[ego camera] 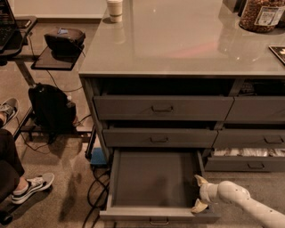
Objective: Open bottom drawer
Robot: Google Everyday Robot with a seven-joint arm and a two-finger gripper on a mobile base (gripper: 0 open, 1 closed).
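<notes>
The bottom drawer (pixel 153 178) is a wide, shallow dark grey drawer, pulled far out of the left stack with its flat grey inside bare. Its slim front panel (pixel 133 214) lies along the lower edge of the view, with a small loop pull (pixel 159 221) at its middle. My gripper (pixel 198 194) sits at the drawer's right front corner, at the end of my white arm (pixel 240 200) that comes in from the lower right. Its cream fingers (pixel 199 205) are spread front to back along the right side wall.
Two taller grey drawers (pixel 162 108) (pixel 159 138) sit above. The neighbouring stack's lower drawer (pixel 249 160) is partly out with pale contents. The grey counter (pixel 178 40) holds a cup (pixel 115 10) and a jar (pixel 262 15). A black backpack (pixel 51 109), cables, and a seated person's shoes (pixel 33 186) are at left.
</notes>
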